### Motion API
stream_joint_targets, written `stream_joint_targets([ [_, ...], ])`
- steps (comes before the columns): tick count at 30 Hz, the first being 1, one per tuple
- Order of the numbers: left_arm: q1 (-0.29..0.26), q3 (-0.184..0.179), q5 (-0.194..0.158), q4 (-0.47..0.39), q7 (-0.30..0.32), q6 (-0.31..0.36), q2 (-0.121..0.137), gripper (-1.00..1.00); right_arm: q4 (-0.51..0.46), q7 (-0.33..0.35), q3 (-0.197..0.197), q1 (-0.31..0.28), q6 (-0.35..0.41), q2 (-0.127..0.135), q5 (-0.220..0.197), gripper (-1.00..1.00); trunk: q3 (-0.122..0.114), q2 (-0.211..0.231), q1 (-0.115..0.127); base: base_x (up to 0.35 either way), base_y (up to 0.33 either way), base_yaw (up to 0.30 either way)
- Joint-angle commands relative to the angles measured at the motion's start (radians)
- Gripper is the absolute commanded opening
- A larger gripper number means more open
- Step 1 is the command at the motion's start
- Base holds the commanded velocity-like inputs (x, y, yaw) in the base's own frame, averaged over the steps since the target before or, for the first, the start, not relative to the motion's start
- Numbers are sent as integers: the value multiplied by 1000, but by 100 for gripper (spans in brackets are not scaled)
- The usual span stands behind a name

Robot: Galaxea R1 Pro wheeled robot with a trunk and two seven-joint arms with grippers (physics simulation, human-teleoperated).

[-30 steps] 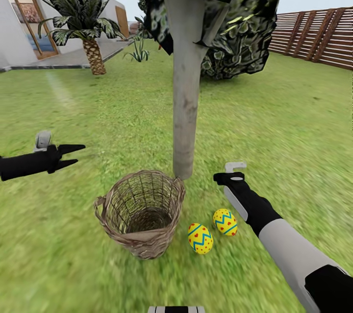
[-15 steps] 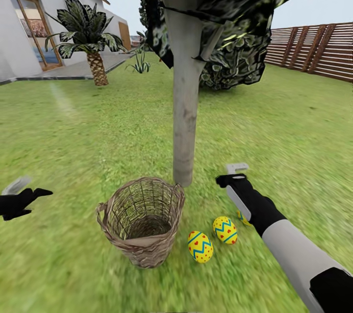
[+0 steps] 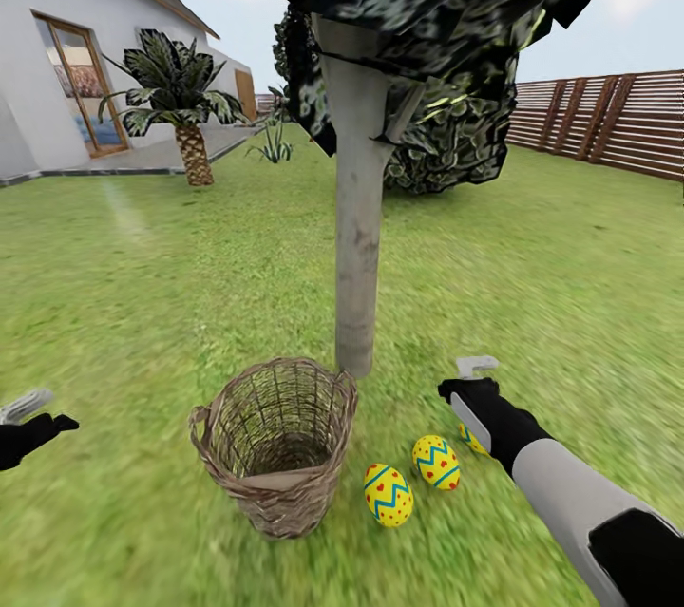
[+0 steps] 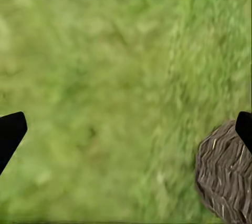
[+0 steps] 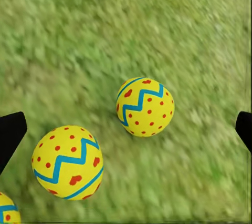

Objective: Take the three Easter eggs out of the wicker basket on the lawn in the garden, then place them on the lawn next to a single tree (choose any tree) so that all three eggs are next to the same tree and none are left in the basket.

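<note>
Wicker basket (image 3: 275, 441): upright on the lawn (image 3: 142, 303), just near of the tree (image 3: 359, 237) trunk base; interior reads empty, though the floor of it is dim. A section of its woven wall is cut by the frame edge in the left wrist view (image 4: 226, 179).

Easter eggs, three:
- First egg (image 3: 388, 495): on grass just right of the basket, apart from it.
- Second egg (image 3: 435, 462): just right of the first and slightly farther.
- Third egg (image 3: 472, 439): mostly hidden behind the right forearm in the head view; a yellow sliver shows.

In the right wrist view, two eggs lie whole on grass (image 5: 145, 106) (image 5: 67, 162); another is cut off at the corner (image 5: 8, 209).

Right pincer (image 5: 126, 129): spread wide, fingertips at opposite frame edges, holding nothing, above the eggs.

Left pincer (image 4: 126, 132): likewise spread wide and empty, over bare grass left of the basket; partly cut off at the left edge in the head view (image 3: 38, 422).
</note>
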State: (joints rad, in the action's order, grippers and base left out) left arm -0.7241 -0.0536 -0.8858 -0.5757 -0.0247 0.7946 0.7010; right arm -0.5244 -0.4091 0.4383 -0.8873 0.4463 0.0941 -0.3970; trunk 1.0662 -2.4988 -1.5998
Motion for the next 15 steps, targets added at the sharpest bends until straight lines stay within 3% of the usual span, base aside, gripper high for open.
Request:
stream_joint_targets([
  [1, -1, -6, 21, 8, -3, -14, -7, 100, 11, -8, 9, -1, 0, 2, -8, 100, -2, 7, 4, 0, 0, 0],
  [4, 0, -5, 132, 49, -2, -77, -52, 100, 36, -7, 10, -1, -7, 2, -7, 100, -12, 28, 16, 0, 0, 0],
  [5, 0, -5, 165, 86, -2, -102, -80, 100, 42, -7, 11, 1, -8, 1, -7, 100, -15, 35, 19, 0, 0, 0],
  [7, 0, -5, 195, 131, -2, -140, -117, 100, 47, -7, 11, 6, -9, 1, -9, 100, -21, 49, 27, 0, 0, 0],
  [11, 0, -6, 245, 184, -2, -198, -164, 100, 92, -7, 11, 27, -9, 1, -10, 100, -34, 77, 42, 0, 0, 0],
  [15, 0, -5, 331, 298, -4, -220, -258, 100, 182, -6, 11, 59, -29, -1, -9, 100, -46, 105, 58, 0, 0, 0],
])
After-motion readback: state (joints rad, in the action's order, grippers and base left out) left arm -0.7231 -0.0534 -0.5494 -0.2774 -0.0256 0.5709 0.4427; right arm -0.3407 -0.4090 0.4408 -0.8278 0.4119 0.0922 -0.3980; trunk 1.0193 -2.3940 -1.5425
